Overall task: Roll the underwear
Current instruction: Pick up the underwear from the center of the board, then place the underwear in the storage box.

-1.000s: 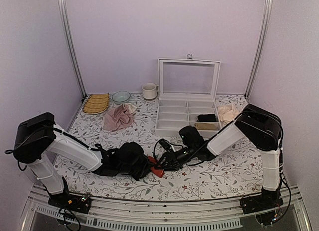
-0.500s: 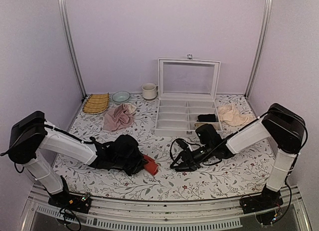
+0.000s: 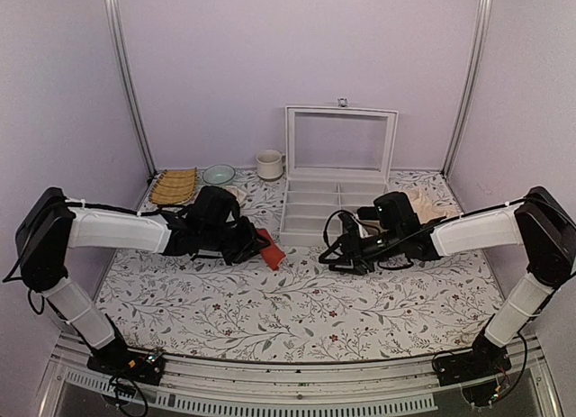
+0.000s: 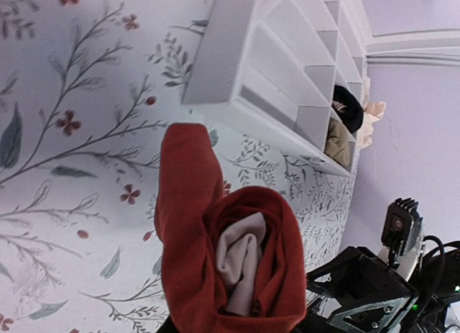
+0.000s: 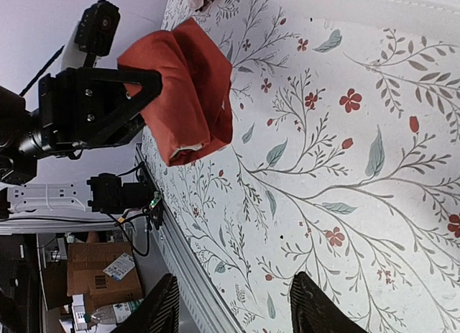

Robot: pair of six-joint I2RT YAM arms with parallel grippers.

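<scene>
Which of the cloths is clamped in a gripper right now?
The red-orange underwear, rolled with cream showing inside, pinched in the left gripper. The pale beige cloth lies ungripped at the far right.

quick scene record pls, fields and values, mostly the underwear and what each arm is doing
underwear: rolled into a bundle, cream layer showing at its core
left fingers: clamped on the underwear, near the organizer box's front left corner
right fingers: spread open, holding nothing, pointed toward the bundle
organizer box: lid up, a black item and a tan item in right-hand compartments
</scene>
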